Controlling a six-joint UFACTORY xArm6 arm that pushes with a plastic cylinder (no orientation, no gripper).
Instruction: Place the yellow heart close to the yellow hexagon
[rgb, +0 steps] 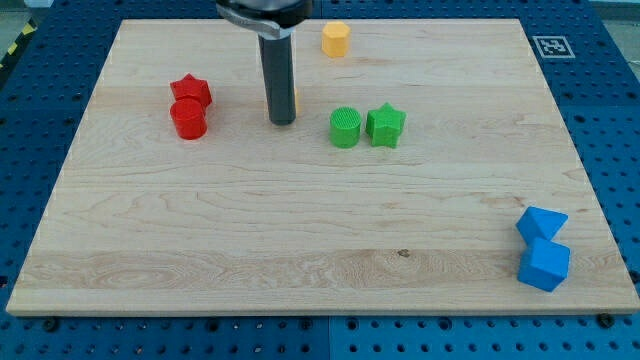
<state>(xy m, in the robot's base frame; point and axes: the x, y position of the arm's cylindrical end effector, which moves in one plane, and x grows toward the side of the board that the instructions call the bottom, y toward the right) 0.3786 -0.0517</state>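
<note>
The yellow hexagon (336, 39) sits near the view's top edge of the wooden board (450, 200). The yellow heart (296, 101) is almost wholly hidden behind my dark rod; only a thin yellow sliver shows at the rod's right side. My tip (282, 122) rests on the board just below and left of that sliver, touching or nearly touching the heart. The heart lies below and left of the hexagon, well apart from it.
A green cylinder (345, 128) and a green star (385, 125) stand just right of my tip. A red star (190, 91) and a red cylinder (188, 119) stand to its left. Two blue blocks (543, 249) sit at the bottom right.
</note>
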